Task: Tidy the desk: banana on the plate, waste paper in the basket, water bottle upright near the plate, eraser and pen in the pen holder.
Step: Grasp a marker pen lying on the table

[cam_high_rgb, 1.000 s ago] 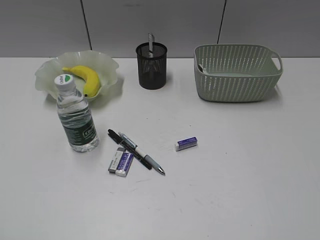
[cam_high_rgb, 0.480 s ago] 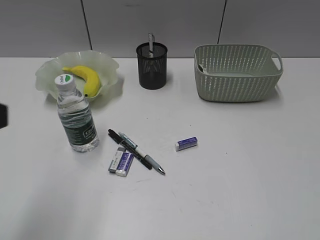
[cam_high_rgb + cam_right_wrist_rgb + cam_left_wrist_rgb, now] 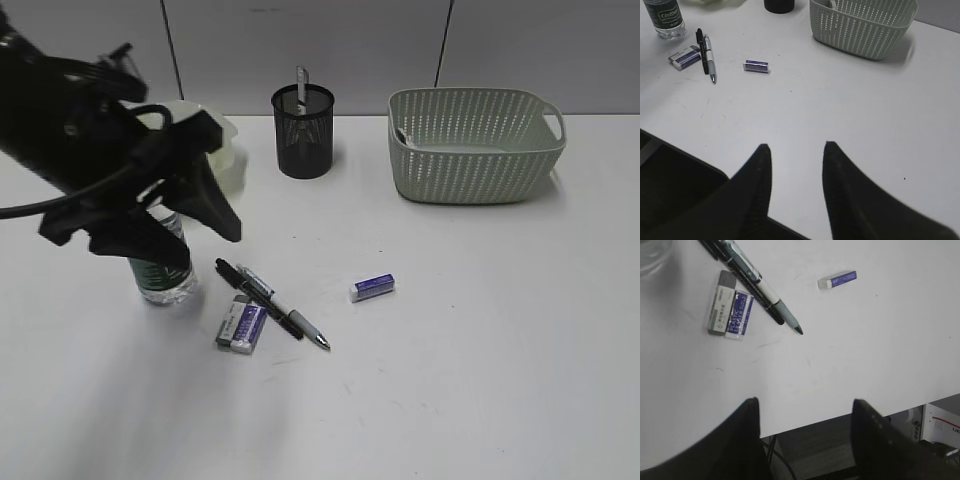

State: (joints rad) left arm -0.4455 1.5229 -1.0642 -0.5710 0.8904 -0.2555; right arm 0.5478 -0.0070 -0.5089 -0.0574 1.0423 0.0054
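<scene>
Black left gripper spread wide, empty, hanging above my view of water bottle; right gripper also parted, empty. Pens, erasers on desk.

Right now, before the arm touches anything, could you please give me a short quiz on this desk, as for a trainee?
1. True or false: the water bottle stands upright.
2. How many erasers lie loose on the desk? A) one B) two C) three
3. In the left wrist view, are the left jaws open or shut?

Key: 1 true; 2 C, two side by side and one alone; 3 open, with nothing between them.
</scene>
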